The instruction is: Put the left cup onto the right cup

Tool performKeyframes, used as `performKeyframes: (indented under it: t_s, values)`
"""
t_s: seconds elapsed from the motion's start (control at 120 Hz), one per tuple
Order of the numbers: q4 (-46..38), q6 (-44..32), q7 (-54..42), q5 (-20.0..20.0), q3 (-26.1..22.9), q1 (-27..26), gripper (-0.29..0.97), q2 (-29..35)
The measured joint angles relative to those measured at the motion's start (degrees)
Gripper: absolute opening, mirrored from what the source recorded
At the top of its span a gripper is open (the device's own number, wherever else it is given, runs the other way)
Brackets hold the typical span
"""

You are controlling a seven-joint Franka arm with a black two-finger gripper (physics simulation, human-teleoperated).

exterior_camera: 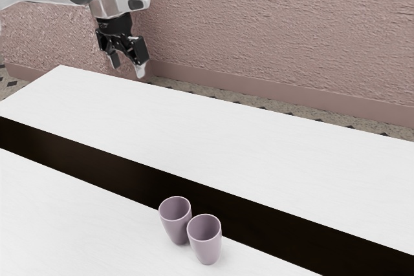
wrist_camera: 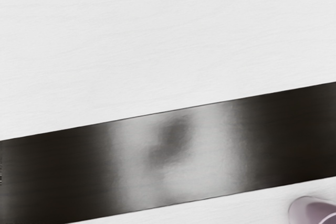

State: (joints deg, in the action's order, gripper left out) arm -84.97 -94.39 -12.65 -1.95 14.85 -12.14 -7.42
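Two cups, left cup (exterior_camera: 175,220) and right cup (exterior_camera: 204,238), are standing lower centre of the exterior view, the hand (exterior_camera: 127,63) hovering upper left, fingers apart, while the wrist view's edge is cropping one cup rim (wrist_camera: 313,211).

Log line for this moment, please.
phase: pre-grasp | tool: open, empty, raised far from cups | left cup: upright | right cup: upright beside it | stack: not yet done

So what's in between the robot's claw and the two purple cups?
In the exterior view, just bare white table and a dark shiny strip lie between the open gripper and the purple cup beside its twin. Nothing else.
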Motion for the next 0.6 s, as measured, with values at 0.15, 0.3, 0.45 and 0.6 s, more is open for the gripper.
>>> performKeyframes:
  t_s: [0.15,0.3,0.45,0.6]
  values:
    - [0.03,-0.04,0.04,0.01,0.0,-0.01,0.68,0.0]
    - [-0.03,-0.06,0.07,0.01,0.0,0.0,0.68,0.05]
    - [-0.41,0.05,0.1,-0.01,-0.05,0.08,0.68,0.18]
    - [-4.14,-0.48,0.15,-0.31,-0.08,0.03,0.68,1.19]
